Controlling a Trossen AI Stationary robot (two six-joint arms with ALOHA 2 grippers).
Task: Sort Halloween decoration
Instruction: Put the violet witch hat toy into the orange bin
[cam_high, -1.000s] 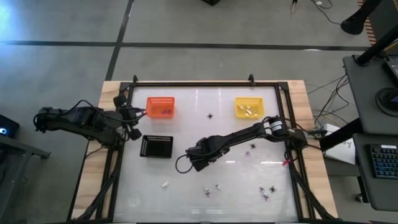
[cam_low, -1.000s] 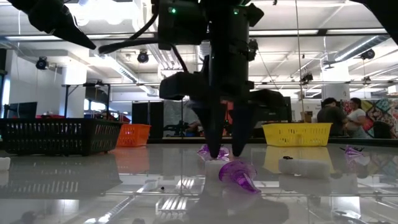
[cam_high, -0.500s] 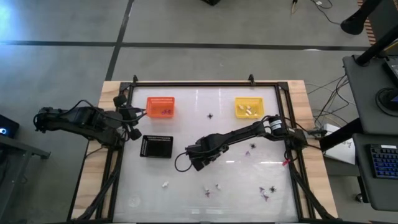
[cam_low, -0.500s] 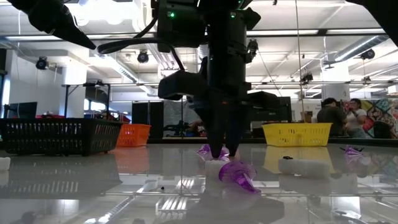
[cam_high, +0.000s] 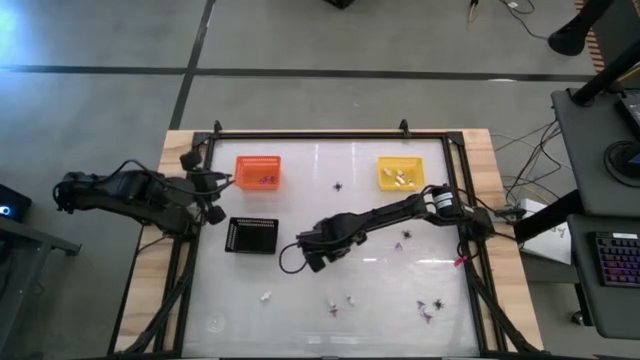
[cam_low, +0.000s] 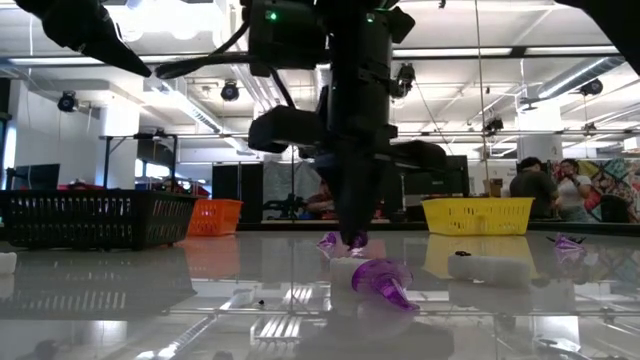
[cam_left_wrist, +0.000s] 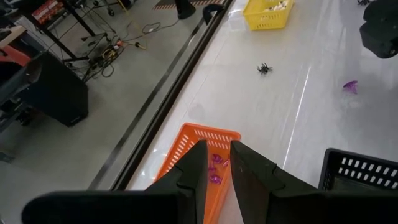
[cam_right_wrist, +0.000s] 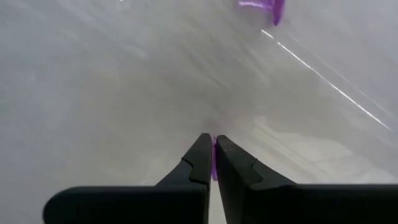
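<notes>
Glossy white tabletop (cam_high: 300, 180) framed by a dark rail spreads under me, with a workshop hall beyond it in the low view. Pinched between the tips of my right gripper (cam_right_wrist: 214, 157) is a tiny purple plastic trinket (cam_right_wrist: 214, 167), only a thin sliver of it showing between my two dark fingers, which are closed tight on it just above the surface near the table's middle, right of the black rectangular slotted tray (cam_high: 251, 236). Another purple trinket (cam_right_wrist: 261, 6) lies farther ahead on the table, and in the low view a translucent purple cone-like piece (cam_low: 383, 280) and a whitish piece (cam_low: 487, 268) rest nearer the camera. More small decorations, dark spider-like and cream ones, are scattered along the near edge (cam_high: 345, 300). One black spider (cam_left_wrist: 265, 68) sits between the two baskets. My left gripper (cam_left_wrist: 214, 163) hovers over the small orange plastic basket (cam_left_wrist: 189, 155), which holds a few purple pieces; its fingers are nearly together with a narrow gap and hold nothing. Cream pieces lie in the small yellow plastic basket (cam_high: 400, 173) at the far right.
</notes>
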